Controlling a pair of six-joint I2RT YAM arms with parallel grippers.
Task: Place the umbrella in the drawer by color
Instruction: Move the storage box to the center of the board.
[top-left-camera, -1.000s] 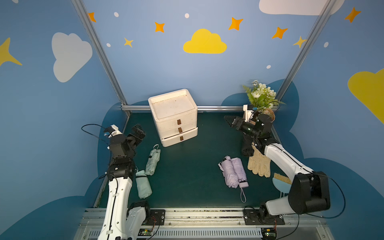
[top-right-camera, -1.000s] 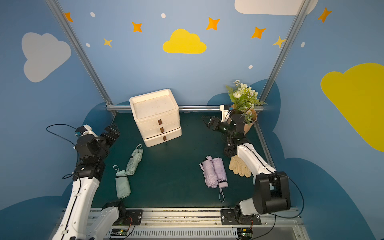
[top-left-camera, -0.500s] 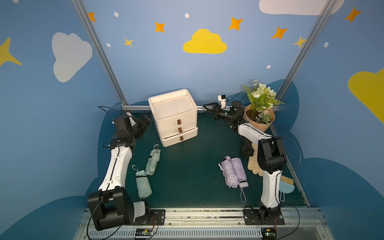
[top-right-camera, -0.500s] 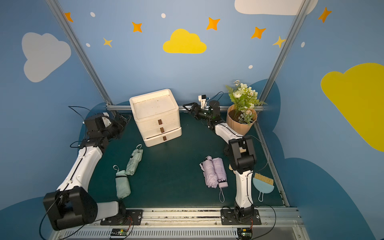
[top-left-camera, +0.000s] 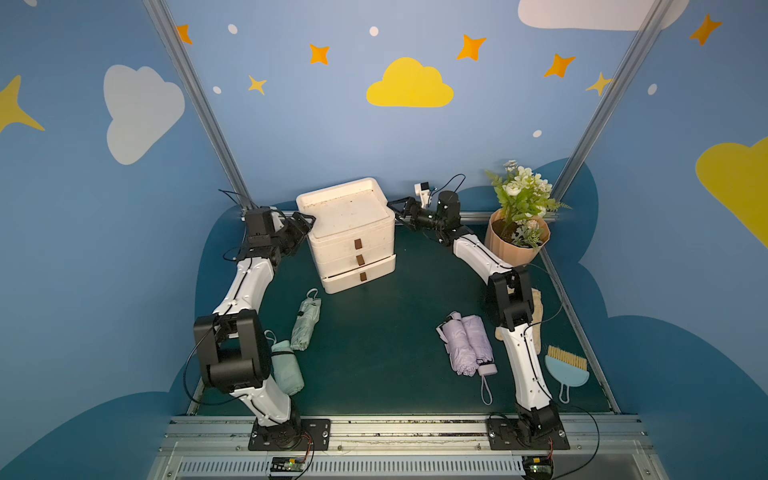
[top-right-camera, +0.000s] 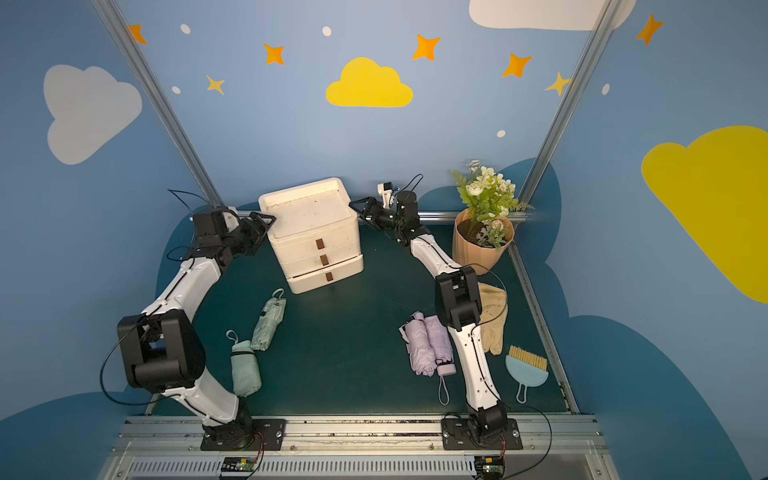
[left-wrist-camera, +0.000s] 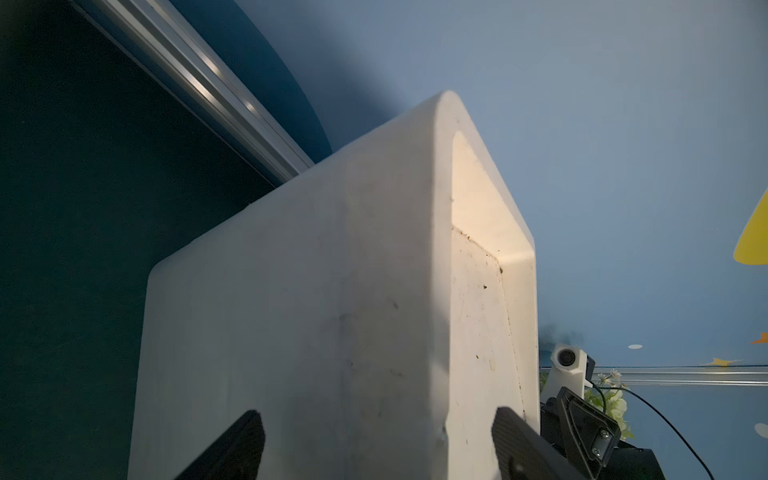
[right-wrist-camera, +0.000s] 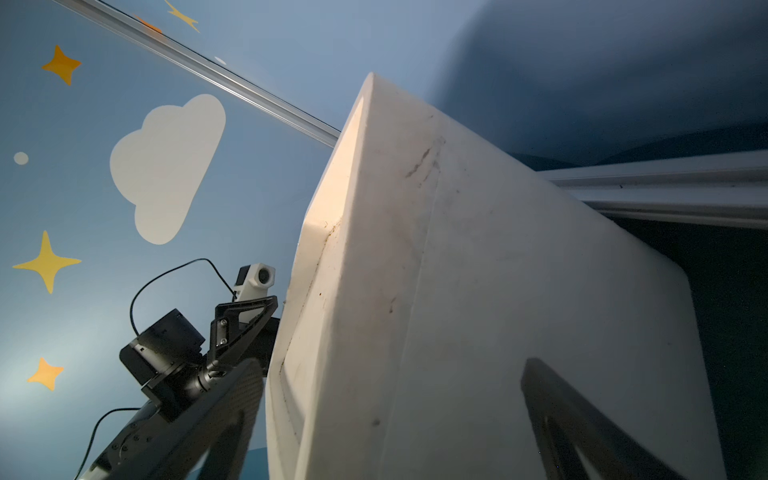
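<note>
Because no umbrella can go in until a drawer is opened, both arms stretch toward the chest of drawers (top-left-camera: 349, 232) rather than toward any umbrella. The left tool (top-left-camera: 307, 219) sits at one upper side edge of the chest and the right tool (top-left-camera: 395, 210) at the opposite edge. Each has its jaws spread wide and holds nothing. My guess is that they bracket the chest to steady or square it before a pull.

The green umbrellas (top-left-camera: 306, 318) lie on the table (top-left-camera: 374, 374) well behind the left tool, beside its arm. The purple umbrellas (top-left-camera: 467, 345) lie well behind the right tool, next to that arm's elbow.

Both top views show the three drawers closed, with the lowest drawer (top-left-camera: 359, 278) standing slightly proud, which neither wrist camera sees. The left wrist view shows instead its fingers (left-wrist-camera: 232, 444) framing the chest's side wall just ahead, though I cannot tell whether they touch it. The right wrist view shows the same from the far side.
</note>
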